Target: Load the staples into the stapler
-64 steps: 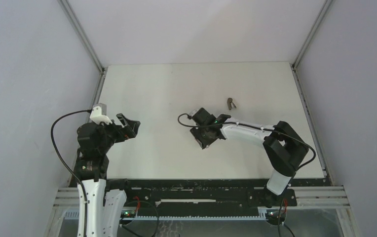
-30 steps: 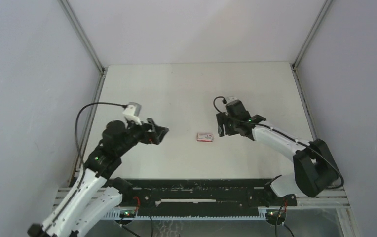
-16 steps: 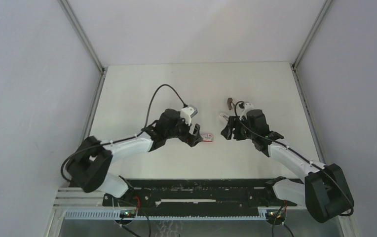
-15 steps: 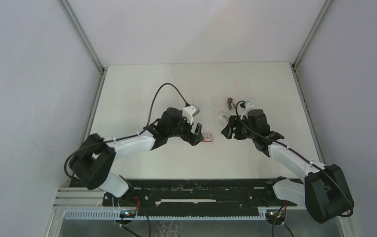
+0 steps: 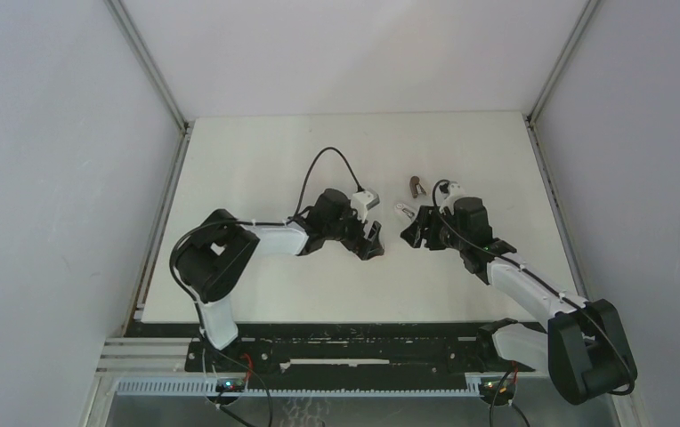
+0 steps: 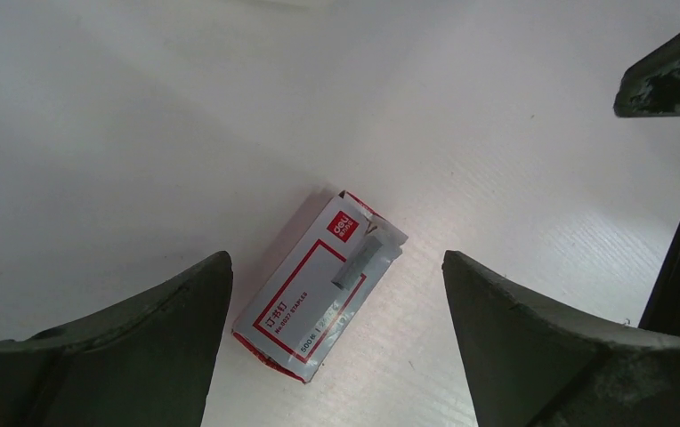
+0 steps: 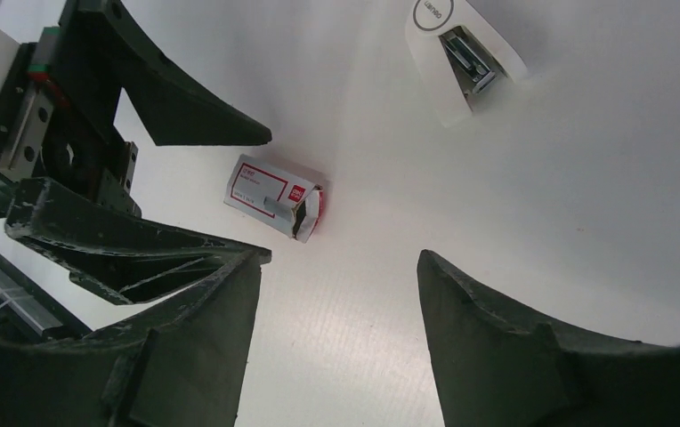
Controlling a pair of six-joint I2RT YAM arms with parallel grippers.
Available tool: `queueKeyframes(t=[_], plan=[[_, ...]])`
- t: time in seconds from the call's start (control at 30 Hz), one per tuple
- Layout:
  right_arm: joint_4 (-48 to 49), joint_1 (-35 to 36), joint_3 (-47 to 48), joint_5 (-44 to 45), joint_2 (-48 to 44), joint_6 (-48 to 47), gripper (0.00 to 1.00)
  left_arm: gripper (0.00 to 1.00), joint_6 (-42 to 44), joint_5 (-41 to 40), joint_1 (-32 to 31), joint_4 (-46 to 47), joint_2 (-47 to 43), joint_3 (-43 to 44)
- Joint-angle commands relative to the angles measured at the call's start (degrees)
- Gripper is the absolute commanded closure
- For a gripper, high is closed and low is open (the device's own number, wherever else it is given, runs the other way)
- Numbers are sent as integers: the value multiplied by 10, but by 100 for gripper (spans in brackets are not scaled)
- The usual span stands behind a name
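Left wrist view: left gripper [image 6: 335, 267] hovered over the red-and-white staple box [image 6: 301, 307], which lay flat on the counter [image 6: 141, 107]. Its jaws stood wide apart, one on either side of the box, and did not touch it. A grey strip of staples [image 6: 359, 261] lay at the box's open end. In the top view that gripper hid the box.

Right wrist view: white stapler [image 7: 465, 58] lay well apart from the box, dark metal showing. Right gripper [image 7: 336, 267] jaws were apart and held nothing.

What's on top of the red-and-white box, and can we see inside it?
A short silvery-grey staple strip lies on top of the red-and-white cardboard box, by its open end. A bit of the dark interior is visible in the right wrist view.
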Motion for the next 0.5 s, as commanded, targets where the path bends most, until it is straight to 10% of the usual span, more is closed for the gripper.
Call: queueKeyframes(t=[0.0, 0.47], plan=[[31, -8, -2, -9, -14, 14, 36, 9, 8, 24, -2, 7, -4, 13], [37, -18, -3, -14, 5, 24, 37, 11, 39, -60, -44, -47, -52, -39]])
